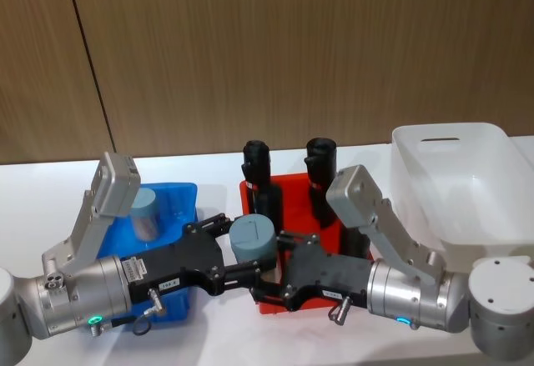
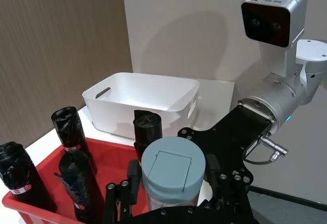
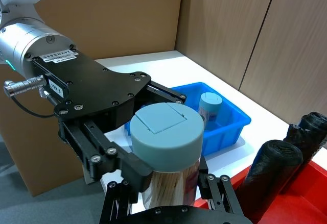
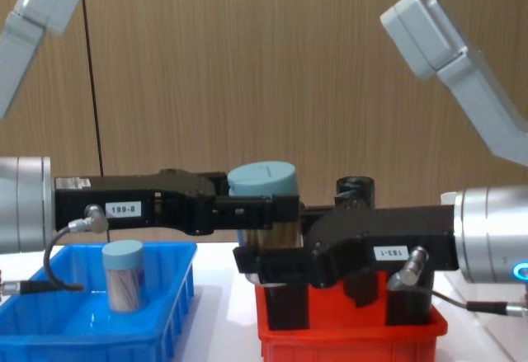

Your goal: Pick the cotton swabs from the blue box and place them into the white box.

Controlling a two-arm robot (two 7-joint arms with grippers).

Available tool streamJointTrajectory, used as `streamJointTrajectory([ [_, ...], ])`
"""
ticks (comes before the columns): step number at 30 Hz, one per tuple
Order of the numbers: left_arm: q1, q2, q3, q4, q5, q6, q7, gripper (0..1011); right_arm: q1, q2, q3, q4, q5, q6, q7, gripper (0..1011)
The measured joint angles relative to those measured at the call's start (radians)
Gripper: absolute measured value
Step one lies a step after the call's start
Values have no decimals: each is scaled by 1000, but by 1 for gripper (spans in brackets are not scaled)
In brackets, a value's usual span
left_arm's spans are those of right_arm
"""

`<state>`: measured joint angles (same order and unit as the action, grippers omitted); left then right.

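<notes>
Grips one jar [image 1: 252, 239] in mid-air above the gap between blue box [image 1: 179, 195] and red bin [image 1: 292, 184], with left gripper [image 1: 240, 249] fingers opening just under the lid and right gripper [image 1: 275, 263] fingers clamped on the lower body. Shows a second jar [image 1: 146, 213] upright in the blue box, white box [image 1: 492, 145] on the counter [image 1: 217, 170] beyond the red bin.

Red bin [image 1: 296, 203] standing on the white desk [image 1: 213, 170], with black rolls [image 2: 69, 129] set upright inside it; four can be counted in the left wrist view. Behind the desk, a brown wood-grain wall [image 1: 267, 49] crossed by dark vertical seams.
</notes>
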<state>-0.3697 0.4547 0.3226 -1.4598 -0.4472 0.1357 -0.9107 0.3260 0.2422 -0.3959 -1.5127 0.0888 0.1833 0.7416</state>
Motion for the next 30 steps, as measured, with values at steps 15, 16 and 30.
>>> streamJointTrajectory([
  [15,0,0,0,0,0,0,0,1004,-14,28,8,-22,22,-7,-18,637],
  [16,0,0,0,0,0,0,0,1004,-18,35,11,-27,24,-8,-22,637],
  [30,0,0,0,0,0,0,0,1004,-76,125,69,-75,91,-22,-121,637],
])
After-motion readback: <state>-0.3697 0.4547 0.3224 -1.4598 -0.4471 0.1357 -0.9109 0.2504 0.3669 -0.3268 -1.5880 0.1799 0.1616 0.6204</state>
